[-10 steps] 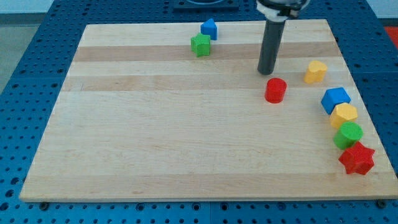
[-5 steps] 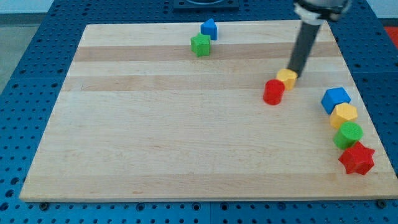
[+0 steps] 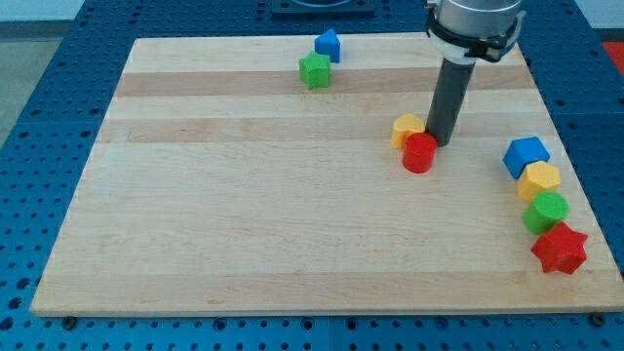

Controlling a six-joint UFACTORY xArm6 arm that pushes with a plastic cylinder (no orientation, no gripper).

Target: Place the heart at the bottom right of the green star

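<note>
The yellow heart (image 3: 407, 129) lies right of the board's middle, touching the red cylinder (image 3: 420, 153) just below it. My tip (image 3: 440, 142) stands at the heart's right side, just above and right of the red cylinder. The green star (image 3: 314, 70) sits near the board's top edge, with a blue block (image 3: 328, 45) just above and right of it. The heart is well below and right of the star.
Along the board's right edge lie a blue block (image 3: 526, 156), a yellow block (image 3: 539, 180), a green cylinder (image 3: 546, 211) and a red star (image 3: 560, 249), stacked in a column down to the lower right corner.
My tip swung right around the yellow heart, then came back left, pushing the heart leftward past the red cylinder. The red cylinder shifted slightly left and down.
</note>
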